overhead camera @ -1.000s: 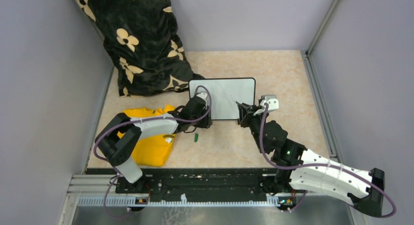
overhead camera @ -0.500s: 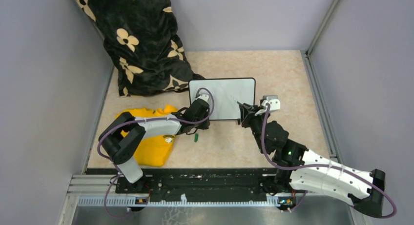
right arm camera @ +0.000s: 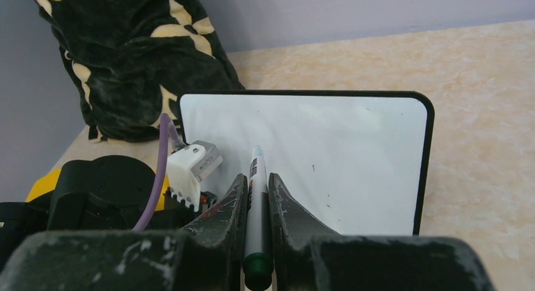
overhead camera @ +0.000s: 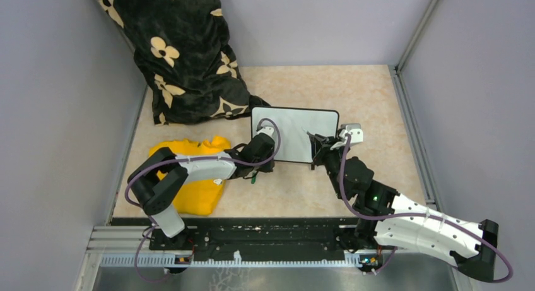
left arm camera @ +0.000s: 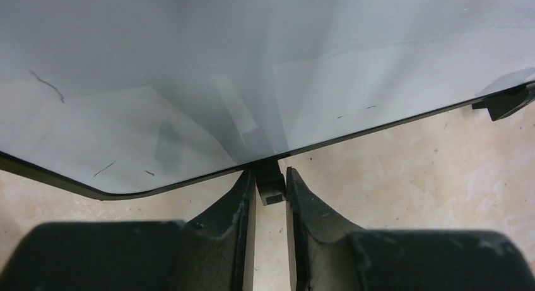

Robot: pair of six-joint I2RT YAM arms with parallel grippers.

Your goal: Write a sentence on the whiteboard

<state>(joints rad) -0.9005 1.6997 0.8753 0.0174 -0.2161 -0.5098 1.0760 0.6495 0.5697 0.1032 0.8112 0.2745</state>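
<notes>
The whiteboard (overhead camera: pixel 294 133) stands on the table, white with a thin black frame, bare apart from a few faint specks; no green sentence shows on it. It fills the upper part of the left wrist view (left arm camera: pixel 265 70) and shows in the right wrist view (right arm camera: pixel 315 152). My left gripper (overhead camera: pixel 264 157) is shut on one of its little black feet (left arm camera: pixel 269 182) at the bottom edge. The other foot (left arm camera: pixel 508 101) shows at right. My right gripper (overhead camera: pixel 313 147) is shut on a white marker with a green end (right arm camera: pixel 255 202), pointing at the board.
A black blanket with cream flowers (overhead camera: pixel 183 51) is heaped at the back left, touching the board's corner. A yellow cloth (overhead camera: pixel 192 177) lies under my left arm. A small green cap (overhead camera: pixel 252 177) lies on the table beside the left gripper. Grey walls enclose the table.
The whiteboard has slid right and slightly toward me, and my left gripper moved with it. The right gripper stayed almost still with the marker.
</notes>
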